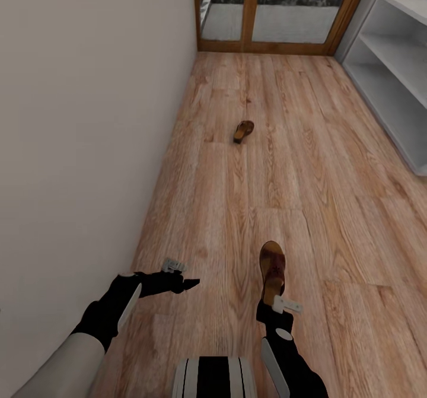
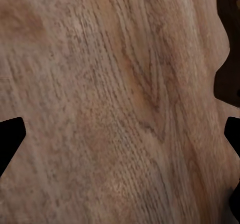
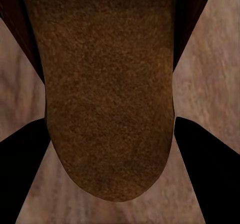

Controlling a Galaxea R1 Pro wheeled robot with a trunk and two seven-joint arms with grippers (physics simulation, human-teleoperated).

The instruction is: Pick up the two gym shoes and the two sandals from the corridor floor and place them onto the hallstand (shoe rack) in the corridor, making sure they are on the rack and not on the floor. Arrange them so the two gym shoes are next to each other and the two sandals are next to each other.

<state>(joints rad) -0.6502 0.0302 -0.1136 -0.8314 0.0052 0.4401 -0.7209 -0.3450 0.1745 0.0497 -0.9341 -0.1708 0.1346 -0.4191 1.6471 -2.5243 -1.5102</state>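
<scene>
A brown sandal (image 1: 272,267) is held up off the wood corridor floor (image 1: 249,208) just ahead of me. My right gripper (image 1: 274,301) is at its heel. In the right wrist view the tan footbed of this sandal (image 3: 110,83) sits between the two dark fingers (image 3: 30,169), which press on its sides. The other sandal (image 1: 243,131) lies further down the corridor. My left gripper (image 1: 191,282) hovers open over bare floor (image 2: 115,108) near the left wall. The white hallstand (image 1: 391,77) stands along the right side. The gym shoes are out of view.
A plain wall (image 1: 89,119) runs close along the left. A wood-framed glass door (image 1: 279,6) closes the corridor's far end. The floor between the two sandals is open planks.
</scene>
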